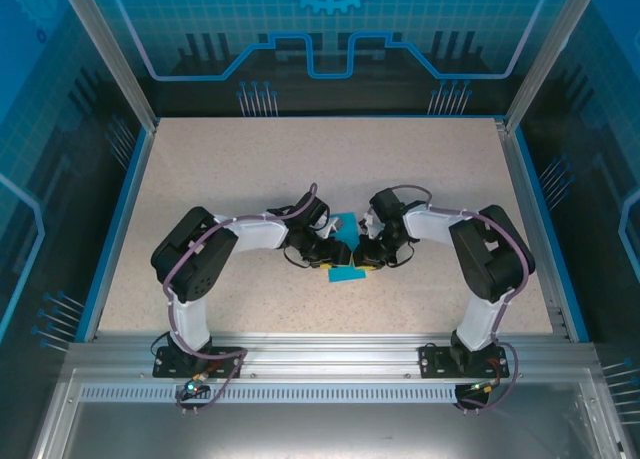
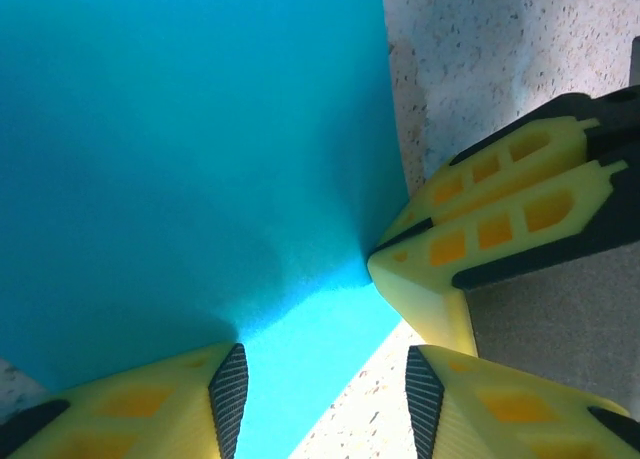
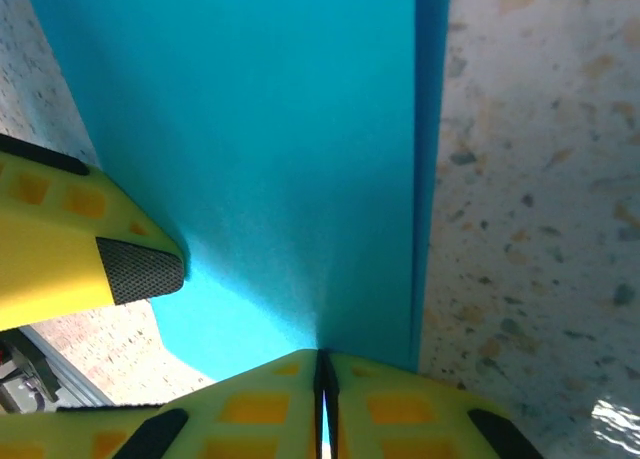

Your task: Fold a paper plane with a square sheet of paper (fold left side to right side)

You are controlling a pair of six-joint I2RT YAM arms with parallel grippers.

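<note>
The square sheet of paper (image 1: 347,275) is bright cyan-blue and lies on the speckled table between the two arms. In the right wrist view the sheet of paper (image 3: 280,129) has a doubled strip along its right edge. My right gripper (image 3: 322,364) is shut on the paper just left of that strip, and the paper buckles toward the tips. My left gripper (image 2: 320,389) stands open astride a corner of the sheet of paper (image 2: 180,159), its left pad (image 2: 228,394) over the paper. The right gripper's fingers (image 2: 480,229) meet the paper's edge. The paper plane is not formed.
The beige speckled tabletop (image 1: 250,169) has a blue rim (image 1: 120,214) and glass walls on three sides. An aluminium rail (image 1: 320,354) carries both arm bases at the near edge. The two wrists sit close together at the table's middle.
</note>
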